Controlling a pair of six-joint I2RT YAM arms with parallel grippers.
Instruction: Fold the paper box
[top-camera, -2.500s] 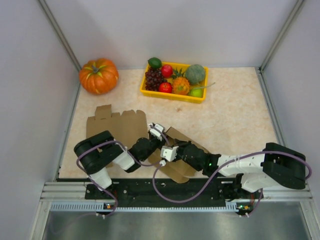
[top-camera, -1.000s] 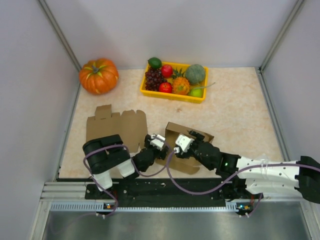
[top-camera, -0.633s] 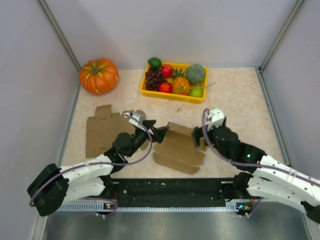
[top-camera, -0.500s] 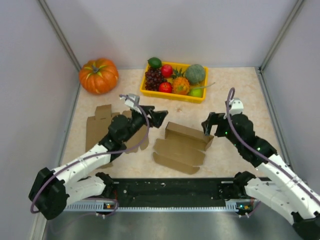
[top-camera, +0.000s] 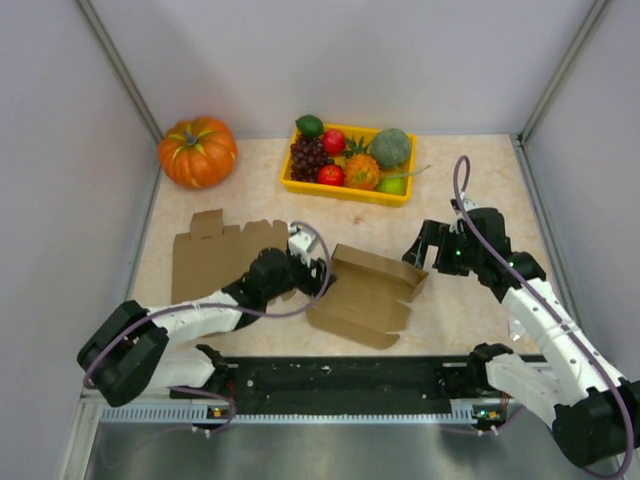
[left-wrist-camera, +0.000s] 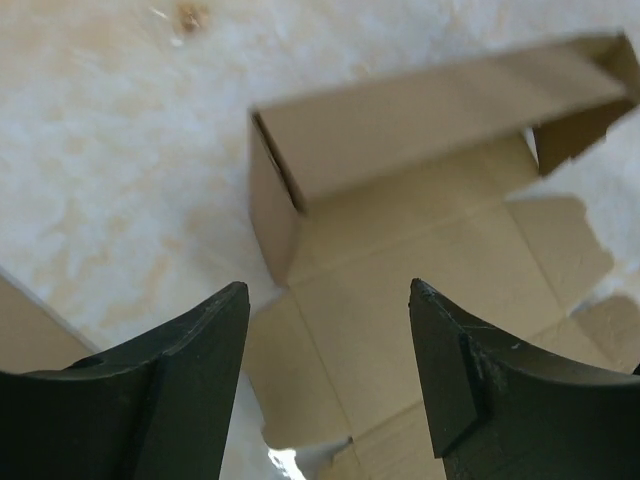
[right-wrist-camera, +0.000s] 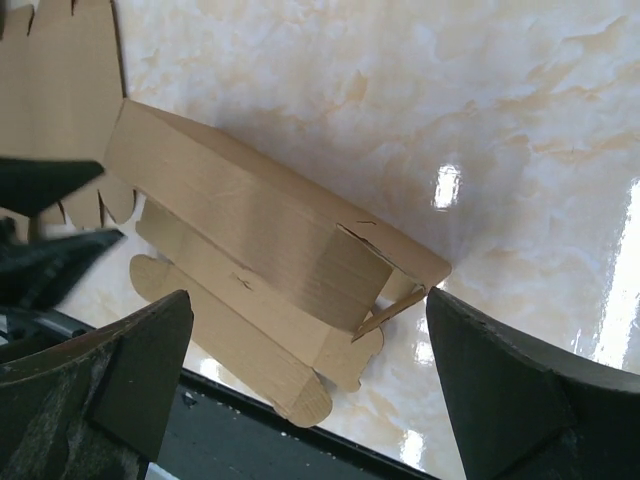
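The brown paper box (top-camera: 365, 295) lies partly folded on the table's near middle, one long wall standing and its flaps spread flat. My left gripper (top-camera: 318, 275) hangs open just above the box's left end; in the left wrist view the box floor (left-wrist-camera: 400, 290) shows between its fingertips (left-wrist-camera: 215, 330), and the gripper (left-wrist-camera: 330, 305) holds nothing. My right gripper (top-camera: 422, 245) hovers open beside the box's right end, apart from it. The right wrist view shows the box (right-wrist-camera: 240, 210) below and between the wide jaws of that gripper (right-wrist-camera: 310, 315).
A flat unfolded cardboard sheet (top-camera: 225, 255) lies left of the box. A pumpkin (top-camera: 197, 150) sits at the back left, and a yellow tray (top-camera: 400, 195) of toy fruit at the back middle. The black base rail (top-camera: 340, 375) runs along the near edge.
Both arms drew back off the box and spread apart. In the last half second my left gripper dropped toward the box's left end, its jaws narrowing a little. The right gripper barely moved.
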